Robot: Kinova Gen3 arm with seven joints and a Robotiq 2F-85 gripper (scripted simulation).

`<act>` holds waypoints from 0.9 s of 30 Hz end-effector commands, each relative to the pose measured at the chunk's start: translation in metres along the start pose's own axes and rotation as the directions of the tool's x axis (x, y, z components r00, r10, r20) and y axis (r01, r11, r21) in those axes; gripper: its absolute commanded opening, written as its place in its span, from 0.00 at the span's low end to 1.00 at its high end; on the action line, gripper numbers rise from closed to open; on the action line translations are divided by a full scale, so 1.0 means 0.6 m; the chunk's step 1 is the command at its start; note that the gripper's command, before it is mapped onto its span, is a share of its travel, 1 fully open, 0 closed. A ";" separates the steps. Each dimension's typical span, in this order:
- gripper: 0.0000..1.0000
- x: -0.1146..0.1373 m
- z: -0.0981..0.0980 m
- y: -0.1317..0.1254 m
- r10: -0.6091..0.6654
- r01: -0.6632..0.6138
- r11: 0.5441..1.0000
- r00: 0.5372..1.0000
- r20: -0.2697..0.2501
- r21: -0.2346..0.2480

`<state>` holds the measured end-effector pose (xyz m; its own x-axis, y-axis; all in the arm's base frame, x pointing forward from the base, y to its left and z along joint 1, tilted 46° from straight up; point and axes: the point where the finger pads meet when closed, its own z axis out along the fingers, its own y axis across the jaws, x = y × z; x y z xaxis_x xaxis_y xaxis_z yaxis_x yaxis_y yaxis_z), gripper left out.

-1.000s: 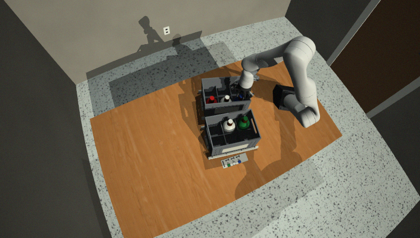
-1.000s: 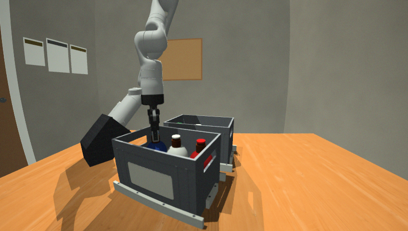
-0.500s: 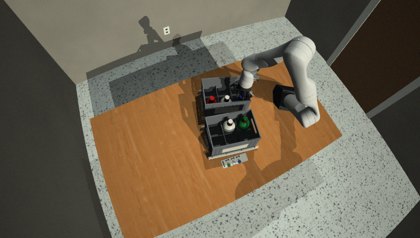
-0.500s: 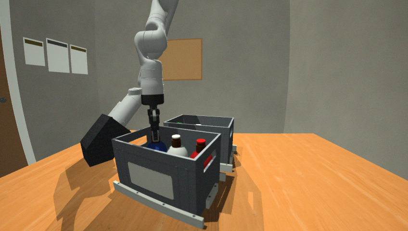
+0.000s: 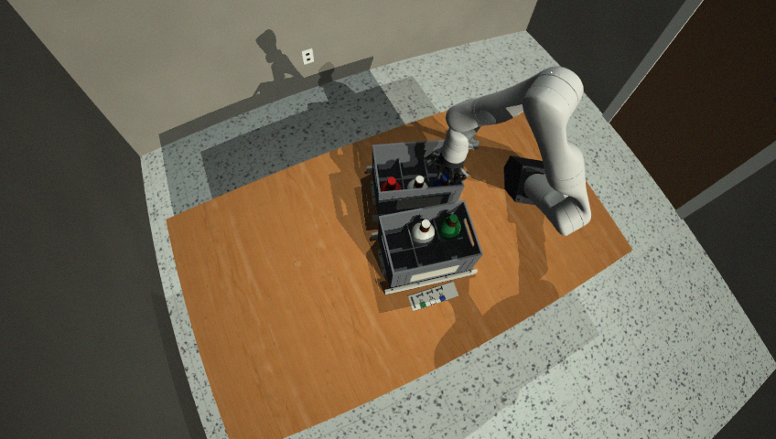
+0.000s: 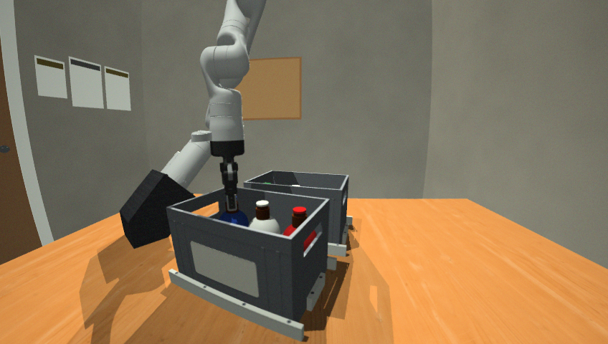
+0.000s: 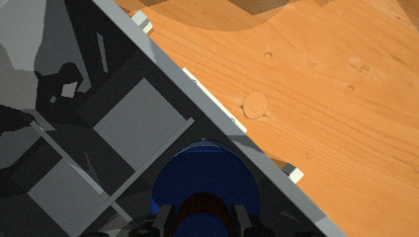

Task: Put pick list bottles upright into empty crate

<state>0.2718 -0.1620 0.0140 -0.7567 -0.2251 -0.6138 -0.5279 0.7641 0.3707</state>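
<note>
My gripper (image 5: 451, 173) (image 6: 230, 203) (image 7: 204, 217) reaches down into the right end cell of the far grey crate (image 5: 376, 163) (image 6: 239, 241) (image 7: 153, 54). It is shut on the neck of the blue-label bottle (image 5: 444, 177) (image 6: 234, 218) (image 7: 205, 173), which stands in that cell. A white-label bottle (image 5: 418, 181) (image 6: 263, 218) and a red-label bottle (image 5: 390, 183) (image 6: 298, 218) stand beside it. The near crate (image 5: 397, 277) (image 6: 339, 200) holds a white-label bottle (image 5: 423, 230) and a green-label bottle (image 5: 450, 226), both upright. The pick list (image 5: 433, 297) lies in front of that crate.
The arm's black base (image 5: 517, 179) (image 6: 149, 208) stands on the table right of the far crate. Both crates sit in pale rails (image 6: 234, 304) on the wooden table (image 5: 272, 283). The two crates stand close together.
</note>
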 end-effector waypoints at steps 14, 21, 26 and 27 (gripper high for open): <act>0.10 0.004 -0.038 -0.002 0.005 -0.005 1.000 1.000 -0.004 0.004; 0.10 0.004 -0.057 -0.002 0.006 -0.006 1.000 1.000 -0.004 0.004; 0.10 0.004 -0.069 -0.002 0.006 -0.006 1.000 1.000 -0.004 0.004; 0.10 0.004 -0.069 -0.002 0.006 -0.006 1.000 1.000 -0.004 0.004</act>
<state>0.2577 -0.1809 0.0382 -0.7559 -0.2252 -0.6148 -0.5317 0.7590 0.3757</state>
